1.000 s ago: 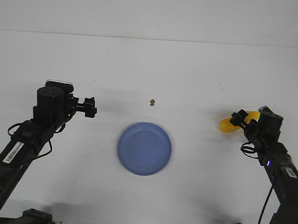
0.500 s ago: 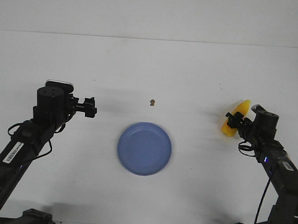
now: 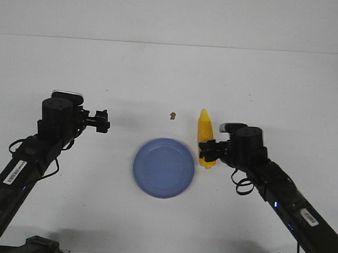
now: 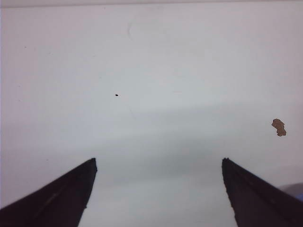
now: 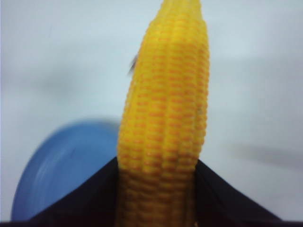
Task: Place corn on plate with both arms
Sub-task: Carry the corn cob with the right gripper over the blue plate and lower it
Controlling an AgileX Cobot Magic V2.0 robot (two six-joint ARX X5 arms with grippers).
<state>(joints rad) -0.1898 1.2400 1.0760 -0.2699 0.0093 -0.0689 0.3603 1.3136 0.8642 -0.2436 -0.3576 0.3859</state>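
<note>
Two steps remain, I judge: the right hand [image 3: 208,151], clamped on the corn [image 3: 205,137] just right of the plate [image 3: 164,167], must carry it over and release, while the left hand [image 3: 103,122] waits wide apart, far left.

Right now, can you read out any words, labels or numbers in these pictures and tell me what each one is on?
Nothing can be read.
White sticker on the left arm: print too small to read.
White sticker on the right arm: too small to read.
The corn and the plate carry no markings.
</note>
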